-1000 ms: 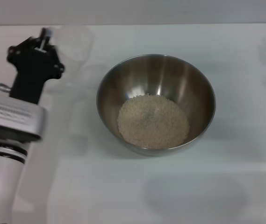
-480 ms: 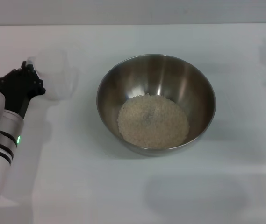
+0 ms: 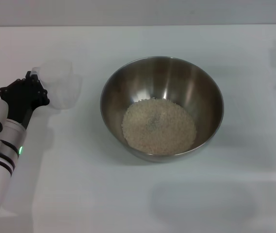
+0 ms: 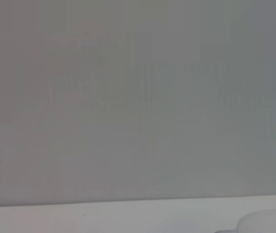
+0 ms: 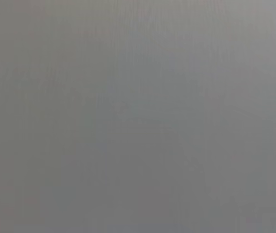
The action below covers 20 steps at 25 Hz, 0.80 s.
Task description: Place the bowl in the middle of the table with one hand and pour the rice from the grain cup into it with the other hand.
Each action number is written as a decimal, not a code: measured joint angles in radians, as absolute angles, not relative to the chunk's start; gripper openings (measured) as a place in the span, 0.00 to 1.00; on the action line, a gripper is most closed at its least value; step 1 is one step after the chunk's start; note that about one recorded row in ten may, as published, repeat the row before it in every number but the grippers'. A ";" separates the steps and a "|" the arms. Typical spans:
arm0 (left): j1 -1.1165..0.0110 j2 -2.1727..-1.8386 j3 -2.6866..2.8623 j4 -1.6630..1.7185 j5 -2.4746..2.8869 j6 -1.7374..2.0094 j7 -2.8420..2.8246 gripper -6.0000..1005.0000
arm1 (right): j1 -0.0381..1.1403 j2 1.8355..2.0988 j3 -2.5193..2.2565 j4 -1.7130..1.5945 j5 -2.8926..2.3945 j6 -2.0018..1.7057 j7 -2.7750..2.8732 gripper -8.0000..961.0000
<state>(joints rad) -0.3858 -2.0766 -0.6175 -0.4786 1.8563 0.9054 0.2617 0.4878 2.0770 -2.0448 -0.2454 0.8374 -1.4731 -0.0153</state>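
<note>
Rice [image 3: 158, 126] in bowl [image 3: 176, 73], mid-table [image 3: 128, 194].
Left gripper [image 3: 32, 82] at the cup [image 3: 60, 85], left of the bowl, apparently clamped on it; jaw contact is unclear. Right gripper unseen.

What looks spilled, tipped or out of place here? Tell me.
Nothing stands out. The rice lies heaped inside the bowl, which sits upright mid-table, with no stray grains visible. The grain cup is at the left gripper, beside the bowl and apart from it.

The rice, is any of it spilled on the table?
No, the rice lies heaped inside the bowl; the table shows no grains.
</note>
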 joint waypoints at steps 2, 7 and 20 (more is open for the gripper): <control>-0.386 -2.076 -0.616 -0.479 1.858 0.902 0.262 0.03 | 0.488 2.077 -2.045 -0.245 0.837 -1.473 -0.015 0.54; -0.381 -2.074 -0.606 -0.479 1.861 0.897 0.262 0.20 | 0.488 2.077 -2.045 -0.244 0.838 -1.473 -0.015 0.54; -0.284 -2.069 -0.589 -0.502 1.899 0.995 0.261 0.35 | 0.488 2.077 -2.042 -0.239 0.838 -1.468 -0.015 0.54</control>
<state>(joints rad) -0.2843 -2.0685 -0.5894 -0.5020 1.8991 0.9946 0.2607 0.4877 2.0770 -2.0417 -0.2389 0.8376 -1.4683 -0.0153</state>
